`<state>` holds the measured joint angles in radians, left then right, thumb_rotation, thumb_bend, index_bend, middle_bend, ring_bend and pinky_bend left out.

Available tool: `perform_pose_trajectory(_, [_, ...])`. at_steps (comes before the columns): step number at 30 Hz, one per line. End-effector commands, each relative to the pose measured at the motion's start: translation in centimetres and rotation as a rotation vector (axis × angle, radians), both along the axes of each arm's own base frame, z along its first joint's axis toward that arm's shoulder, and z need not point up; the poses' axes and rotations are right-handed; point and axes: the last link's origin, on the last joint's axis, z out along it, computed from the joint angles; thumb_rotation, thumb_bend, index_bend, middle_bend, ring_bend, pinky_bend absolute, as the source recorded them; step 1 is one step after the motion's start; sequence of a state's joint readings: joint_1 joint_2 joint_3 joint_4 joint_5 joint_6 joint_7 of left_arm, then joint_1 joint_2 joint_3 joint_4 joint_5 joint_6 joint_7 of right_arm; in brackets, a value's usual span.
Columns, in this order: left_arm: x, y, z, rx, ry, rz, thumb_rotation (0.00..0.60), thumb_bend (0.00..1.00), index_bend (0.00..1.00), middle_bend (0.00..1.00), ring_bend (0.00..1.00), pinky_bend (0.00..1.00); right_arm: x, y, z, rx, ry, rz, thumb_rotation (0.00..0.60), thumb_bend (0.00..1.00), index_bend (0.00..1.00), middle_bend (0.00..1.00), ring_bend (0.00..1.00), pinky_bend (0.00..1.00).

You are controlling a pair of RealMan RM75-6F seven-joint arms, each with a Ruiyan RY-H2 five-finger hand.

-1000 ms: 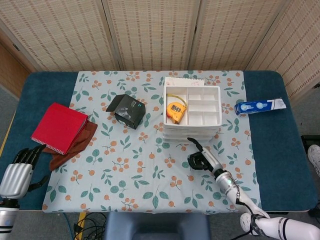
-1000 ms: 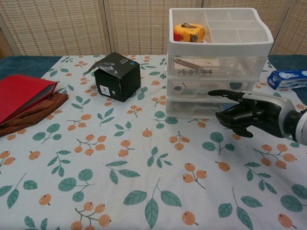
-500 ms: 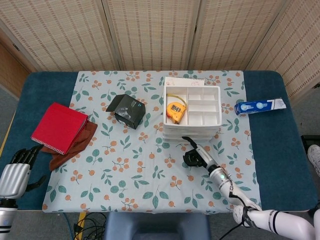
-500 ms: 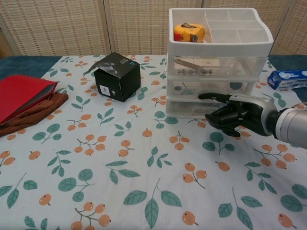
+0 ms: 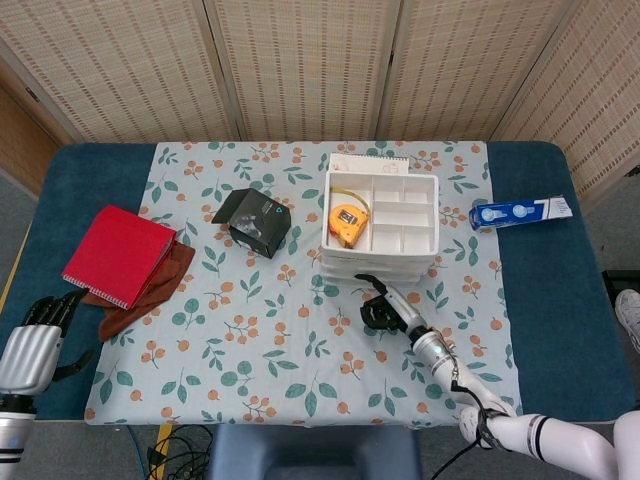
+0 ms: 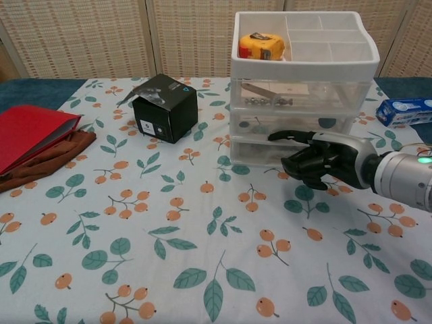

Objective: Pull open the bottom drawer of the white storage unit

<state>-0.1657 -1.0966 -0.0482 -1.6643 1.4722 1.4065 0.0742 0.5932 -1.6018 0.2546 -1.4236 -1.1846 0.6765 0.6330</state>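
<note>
White storage unit [image 6: 304, 81], black fingers [image 6: 287, 136] touching

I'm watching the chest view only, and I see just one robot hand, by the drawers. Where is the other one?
Observer: The left hand shows only in the head view, at the table's near left corner, holding nothing.
Operator: And what is in the top tray besides that yellow thing?
Observer: From above, the tape measure sits alone in a left compartment of the white storage unit; the other compartments look empty.
</note>
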Motion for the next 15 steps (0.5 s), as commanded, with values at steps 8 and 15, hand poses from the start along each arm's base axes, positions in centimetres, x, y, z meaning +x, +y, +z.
perform_pose_trajectory(8, [0.0, 0.0, -0.1, -0.003, 0.005, 0.004, 0.6, 0.22, 0.09, 0.16, 0.18, 0.13, -0.1, 0.4, -0.1, 0.001, 0.0, 0.021, 0.6, 0.6, 0.22, 0.79, 0.89, 0.86])
perform_pose_trajectory(15, [-0.1, 0.0, -0.2, -0.011, 0.01, 0.01, 0.6, 0.22, 0.09, 0.16, 0.18, 0.13, -0.2, 1.6, 0.1, 0.011, -0.003, 0.037, 0.6, 0.6, 0.22, 0.79, 0.89, 0.86])
